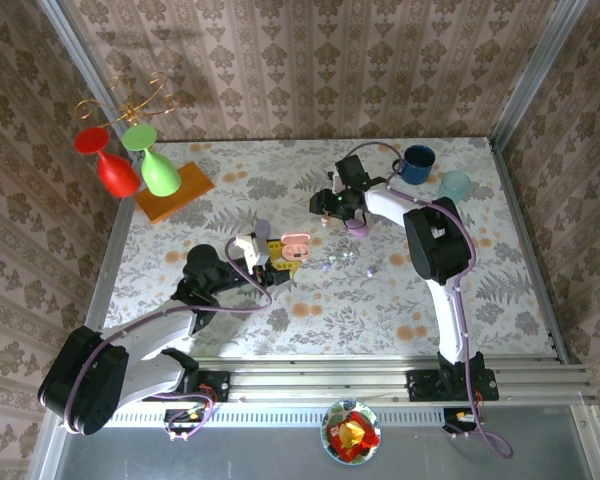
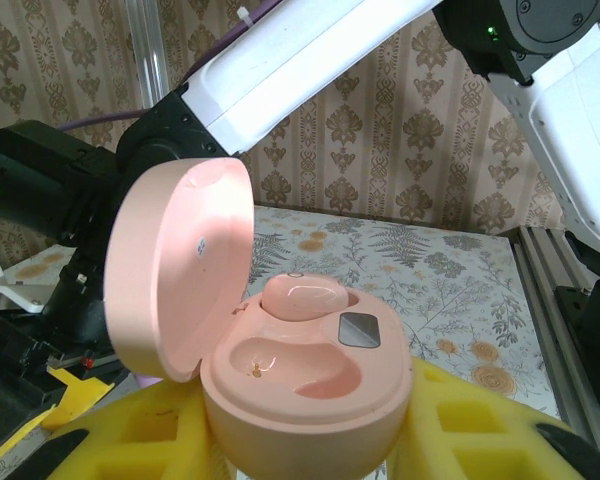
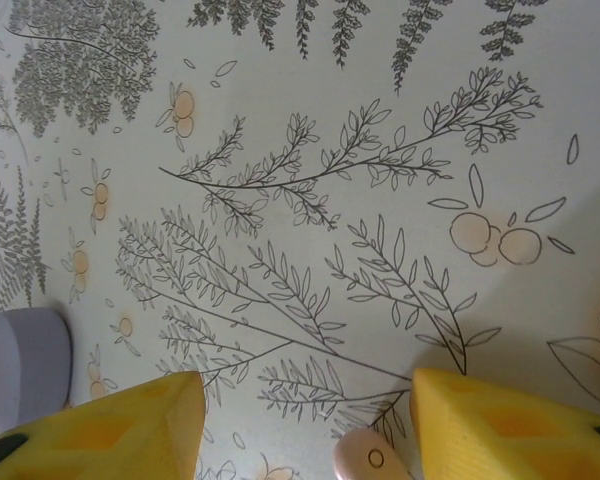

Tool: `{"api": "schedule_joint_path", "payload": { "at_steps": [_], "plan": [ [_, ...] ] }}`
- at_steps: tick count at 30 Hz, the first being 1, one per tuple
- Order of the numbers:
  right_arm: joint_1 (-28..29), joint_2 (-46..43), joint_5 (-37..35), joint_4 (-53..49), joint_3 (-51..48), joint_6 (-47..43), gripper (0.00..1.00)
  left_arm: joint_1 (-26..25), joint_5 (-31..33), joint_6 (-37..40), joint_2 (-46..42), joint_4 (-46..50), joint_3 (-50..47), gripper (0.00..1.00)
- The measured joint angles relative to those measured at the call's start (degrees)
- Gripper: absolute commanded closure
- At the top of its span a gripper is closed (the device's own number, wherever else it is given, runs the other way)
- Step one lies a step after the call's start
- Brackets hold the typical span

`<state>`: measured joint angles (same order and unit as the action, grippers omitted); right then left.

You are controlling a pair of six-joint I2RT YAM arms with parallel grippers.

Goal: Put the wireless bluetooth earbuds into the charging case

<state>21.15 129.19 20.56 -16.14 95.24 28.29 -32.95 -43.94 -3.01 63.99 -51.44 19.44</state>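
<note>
The pink charging case [image 2: 310, 390] stands open between the yellow fingers [image 2: 480, 420] of my left gripper [image 2: 305, 430], which is shut on it. Its lid [image 2: 180, 265] leans back to the left. One pink earbud [image 2: 303, 297] sits in the far socket, and the near socket [image 2: 290, 365] is empty. From above, the case [image 1: 295, 245] is mid-table by my left gripper [image 1: 275, 255]. My right gripper [image 3: 305, 400] hangs open just above the tablecloth. Another pink earbud [image 3: 370, 462] lies on the cloth beside its right finger [image 3: 500, 425]. From above, the right gripper [image 1: 327, 208] is behind the case.
A lilac case [image 3: 25, 365] lies left of the right gripper, and shows as a lilac case [image 1: 358, 229] from above. Small loose buds [image 1: 332, 262] are scattered right of the pink case. A blue mug [image 1: 416, 163] and teal cup [image 1: 455, 184] stand back right; an orange block [image 1: 173, 190] back left.
</note>
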Motion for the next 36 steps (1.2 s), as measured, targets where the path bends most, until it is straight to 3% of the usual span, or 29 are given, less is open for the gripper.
{"api": "schedule_joint_path", "payload": {
  "at_steps": [5,25,36],
  "plan": [
    [0.00,0.35,0.11,-3.04,1.07,-1.36,0.44,0.00,0.04,0.00,-0.07,-0.02,-0.20,0.66],
    [0.00,0.44,1.81,-8.37,1.36,-4.17,0.71,0.00,0.22,0.00,-1.49,0.50,-0.96,0.65],
    [-0.15,0.74,1.90,-8.94,1.81,-4.04,0.81,0.00,0.24,0.02,-1.49,0.50,-1.09,0.65]
  ]
}}
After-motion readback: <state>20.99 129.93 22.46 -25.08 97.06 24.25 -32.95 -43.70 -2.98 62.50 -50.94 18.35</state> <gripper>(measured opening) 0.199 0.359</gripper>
